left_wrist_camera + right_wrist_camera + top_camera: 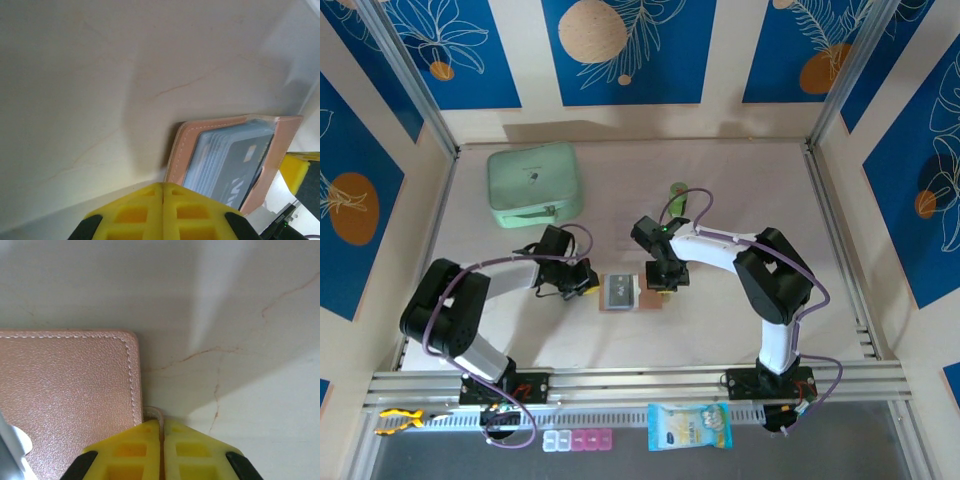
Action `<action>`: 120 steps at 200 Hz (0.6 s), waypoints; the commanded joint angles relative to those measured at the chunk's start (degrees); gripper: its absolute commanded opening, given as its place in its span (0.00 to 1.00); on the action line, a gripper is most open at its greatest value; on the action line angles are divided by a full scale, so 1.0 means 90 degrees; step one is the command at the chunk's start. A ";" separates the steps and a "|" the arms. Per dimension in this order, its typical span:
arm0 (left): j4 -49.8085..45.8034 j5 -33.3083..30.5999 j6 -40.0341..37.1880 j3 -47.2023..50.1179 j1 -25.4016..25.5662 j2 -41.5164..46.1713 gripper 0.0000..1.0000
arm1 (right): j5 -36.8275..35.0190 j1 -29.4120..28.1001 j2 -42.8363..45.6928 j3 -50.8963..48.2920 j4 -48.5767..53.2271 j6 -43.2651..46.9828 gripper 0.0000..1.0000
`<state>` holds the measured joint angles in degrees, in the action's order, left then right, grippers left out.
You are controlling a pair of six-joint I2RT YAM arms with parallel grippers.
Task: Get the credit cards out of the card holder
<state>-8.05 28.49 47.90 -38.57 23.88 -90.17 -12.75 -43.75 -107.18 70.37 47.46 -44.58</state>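
- We see the tan-pink leather bifold card holder (625,293) lying open on the pale tabletop (740,200), between the two arms.
- The credit cards (227,162), thin plastic rectangles with bluish and dark grey faces, sit stacked and staggered inside its pocket; none is out.
- The left gripper (162,212) has its yellow fingers closed on the card holder's stitched edge.
- The right gripper (162,450) has its yellow fingers closed on a thin leather lip at the card holder's corner, at the side opposite the left gripper.
- Farther back rest a mint-green zip case (533,185) and a small green cylinder (678,192), well apart from the card holder.
- Along the near rail we find a blue snack packet (688,425).
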 commanded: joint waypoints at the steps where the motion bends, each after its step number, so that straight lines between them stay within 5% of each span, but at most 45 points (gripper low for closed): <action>1: 0.0017 0.0065 -0.0090 -0.0012 0.0027 -0.0163 0.06 | -0.0084 -0.0012 -0.0186 0.0154 -0.0088 0.0022 0.04; 120: -0.0250 -0.0183 -0.0263 -0.0285 -0.0153 -0.0358 0.06 | -0.0283 0.0035 -0.0104 0.0018 -0.0185 -0.0198 0.12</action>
<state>-8.82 28.88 47.42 -39.97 23.00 -92.23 -13.82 -43.79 -108.36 71.24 47.86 -45.04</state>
